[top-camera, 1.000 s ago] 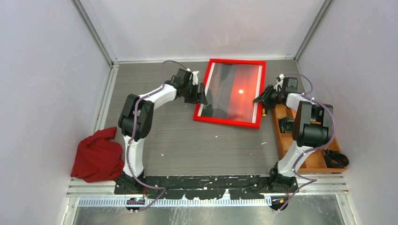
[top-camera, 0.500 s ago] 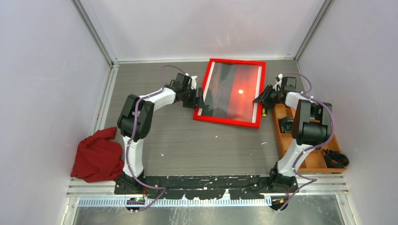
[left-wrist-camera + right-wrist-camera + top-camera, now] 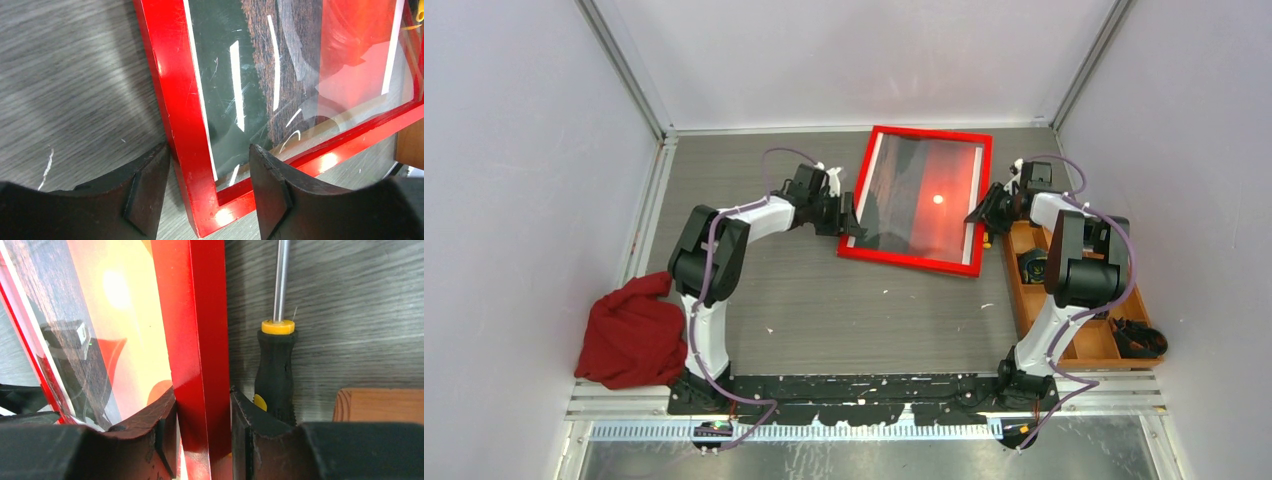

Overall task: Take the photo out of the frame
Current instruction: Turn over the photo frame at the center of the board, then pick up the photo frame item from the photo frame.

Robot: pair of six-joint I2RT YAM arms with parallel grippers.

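Note:
The red frame [image 3: 929,131] lies at the back middle of the table, and the sunset photo [image 3: 924,195] faces up inside it under glass. My left gripper [image 3: 848,216] is open. Its jaws straddle the frame's left rail [image 3: 172,90] near the near-left corner, with a gap on the inner side over the photo [image 3: 295,60]. My right gripper [image 3: 984,210] is part open around the frame's right rail [image 3: 200,340], with one finger over the photo [image 3: 120,315] and the other outside the rail.
A black-handled screwdriver [image 3: 274,370] with a yellow collar lies right beside the frame's right rail. A wooden compartment tray [image 3: 1074,345] holding small tools stands at the right. A red cloth [image 3: 629,335] lies at the near left. Walls close in the back and sides.
My left gripper has slid along the frame's left rail toward the near corner. The right gripper and the frame have stayed about where they were.

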